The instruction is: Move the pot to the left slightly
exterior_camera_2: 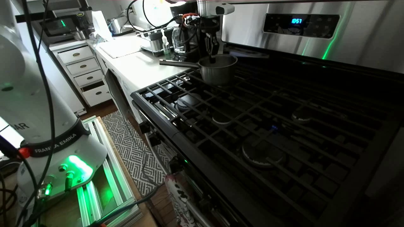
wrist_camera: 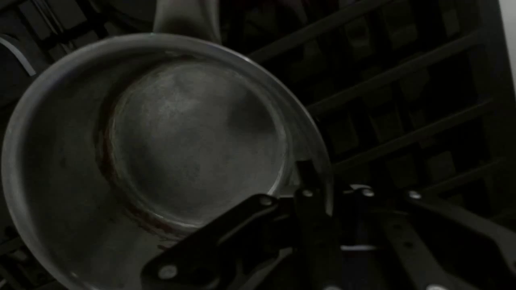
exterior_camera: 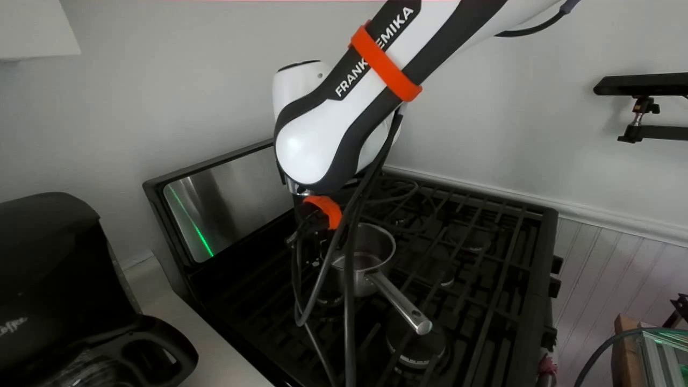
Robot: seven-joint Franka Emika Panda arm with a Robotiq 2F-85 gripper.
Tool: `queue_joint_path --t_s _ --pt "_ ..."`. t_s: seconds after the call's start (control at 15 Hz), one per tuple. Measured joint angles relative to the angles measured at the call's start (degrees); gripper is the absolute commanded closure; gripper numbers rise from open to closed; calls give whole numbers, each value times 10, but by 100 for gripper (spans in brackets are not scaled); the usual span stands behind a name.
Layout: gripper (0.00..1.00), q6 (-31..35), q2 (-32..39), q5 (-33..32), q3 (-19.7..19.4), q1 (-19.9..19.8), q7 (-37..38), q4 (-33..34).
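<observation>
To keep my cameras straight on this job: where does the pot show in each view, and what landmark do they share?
In an exterior view: pot just below centre, partly behind cables, handle toward lower right.
In an exterior view: pot above centre, handle pointing left.
Wrist view: pot fills the left and centre, cut off by the bottom edge; handle leaves by the top edge.
Shared landmark: the handle, in all three.

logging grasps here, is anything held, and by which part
The black two-fingered gripper straddles the rim of the round silver metal saucepan, but whether it clamps down cannot be told.
</observation>
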Motion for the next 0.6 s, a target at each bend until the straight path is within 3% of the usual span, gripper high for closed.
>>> queue_joint_path --t_s 0.6 --pt "98 1 6 -9 4 12 0 0"
